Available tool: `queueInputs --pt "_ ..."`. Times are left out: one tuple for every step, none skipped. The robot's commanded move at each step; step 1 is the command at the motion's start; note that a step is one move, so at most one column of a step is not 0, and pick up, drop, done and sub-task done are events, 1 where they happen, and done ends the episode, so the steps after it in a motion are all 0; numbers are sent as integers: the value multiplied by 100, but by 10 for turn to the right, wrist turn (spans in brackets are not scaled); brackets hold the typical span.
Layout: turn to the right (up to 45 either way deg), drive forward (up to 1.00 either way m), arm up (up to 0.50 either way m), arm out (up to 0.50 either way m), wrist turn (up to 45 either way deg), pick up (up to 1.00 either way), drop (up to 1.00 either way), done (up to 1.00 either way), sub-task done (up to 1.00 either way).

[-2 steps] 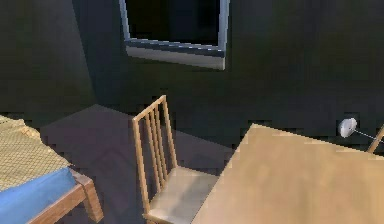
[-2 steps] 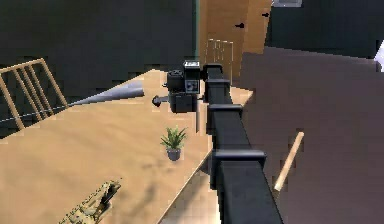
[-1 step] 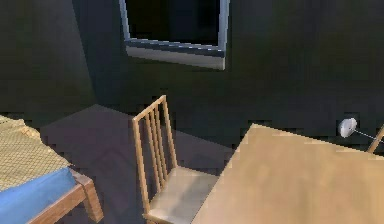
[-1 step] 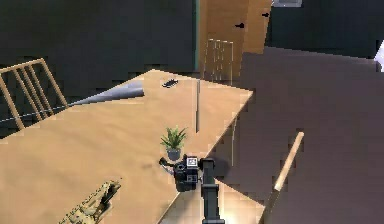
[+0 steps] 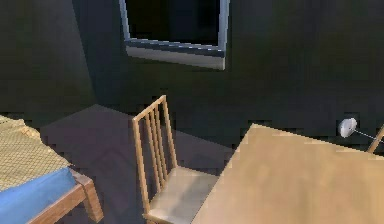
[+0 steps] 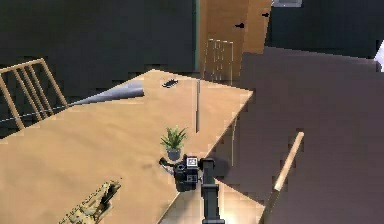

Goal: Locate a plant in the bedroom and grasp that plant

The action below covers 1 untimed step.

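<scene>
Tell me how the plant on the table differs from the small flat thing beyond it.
The plant stands upright with green leaves; the flat thing lies low and is dark. The plant is near the gripper; the flat thing lies far from it. Both rest on the wooden table.

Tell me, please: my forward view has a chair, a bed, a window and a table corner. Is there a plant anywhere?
Observer: Yes. In the arm side view a small green potted plant stands on the wooden table.
Operator: Can the robot reach it?
Observer: Its gripper shows right by the plant; whether it touches or holds it, I cannot tell.
Operator: Anything else on that table?
Observer: A small dark flat thing lies farther along it.
</scene>
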Motion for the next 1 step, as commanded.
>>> queueInputs --pt "0 0 10 0 0 0 0 0 0"
